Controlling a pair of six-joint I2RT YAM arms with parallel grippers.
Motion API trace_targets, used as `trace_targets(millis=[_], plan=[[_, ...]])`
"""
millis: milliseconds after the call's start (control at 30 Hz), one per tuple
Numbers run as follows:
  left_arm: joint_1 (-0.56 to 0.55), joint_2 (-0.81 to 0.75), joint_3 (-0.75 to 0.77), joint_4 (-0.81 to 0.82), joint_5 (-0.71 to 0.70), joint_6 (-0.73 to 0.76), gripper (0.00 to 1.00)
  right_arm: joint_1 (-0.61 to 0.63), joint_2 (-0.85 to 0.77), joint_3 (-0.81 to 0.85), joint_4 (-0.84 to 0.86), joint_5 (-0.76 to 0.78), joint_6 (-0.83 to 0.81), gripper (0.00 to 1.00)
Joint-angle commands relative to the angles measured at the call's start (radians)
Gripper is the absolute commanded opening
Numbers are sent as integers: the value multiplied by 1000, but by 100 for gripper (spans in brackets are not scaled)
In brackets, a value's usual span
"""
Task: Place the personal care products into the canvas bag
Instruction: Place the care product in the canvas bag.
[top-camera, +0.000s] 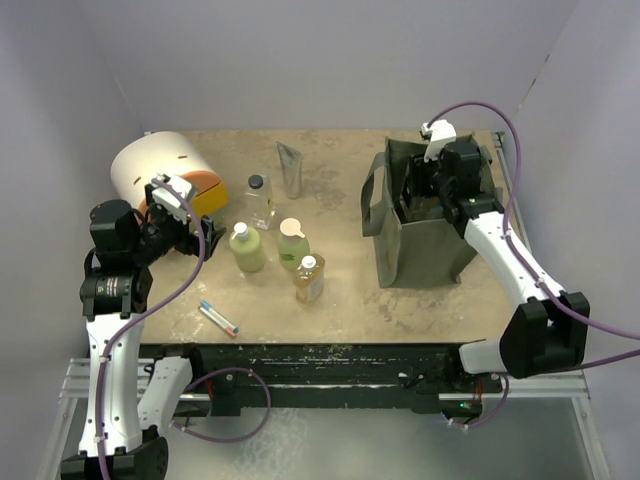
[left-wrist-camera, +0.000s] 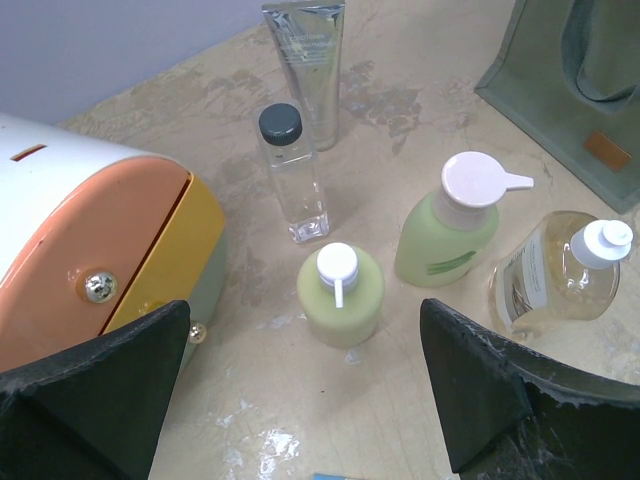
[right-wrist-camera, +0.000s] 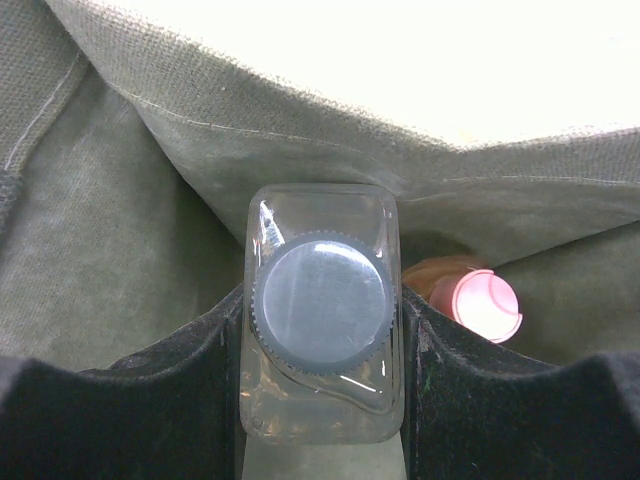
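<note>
My right gripper (right-wrist-camera: 322, 310) was down inside the bag (right-wrist-camera: 120, 230). Its fingers (right-wrist-camera: 150, 400) stood about half spread and pinched a clear bottle (right-wrist-camera: 320, 290) by its two sides, the dark cap facing the wrist camera. An orange bottle (right-wrist-camera: 470, 295) sat deeper in the bag, just beside the one I held. The top view showed none of this, only my wrist dipped into the bag's mouth.

My left gripper (left-wrist-camera: 300, 315) was spread wide and empty above the table (top-camera: 350, 300), next to the domed box (left-wrist-camera: 90, 250). Past its fingers stood two green bottles (left-wrist-camera: 340, 295) (left-wrist-camera: 445, 230), an amber bottle (left-wrist-camera: 555, 270), a black-capped bottle (left-wrist-camera: 292, 170) and the tube (left-wrist-camera: 305, 60). Only the top view showed the whole stick (top-camera: 218, 318) near the front edge.
</note>
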Motion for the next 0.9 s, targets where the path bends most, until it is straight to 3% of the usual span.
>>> trace_targets(millis=[0,867], plan=[[8,-8,4,31,23,5,99,-10,-21,30,200,94,-30,0],[8,-28,-5,26,31,10,99,-38,97,-2,110,-6,-11,0]])
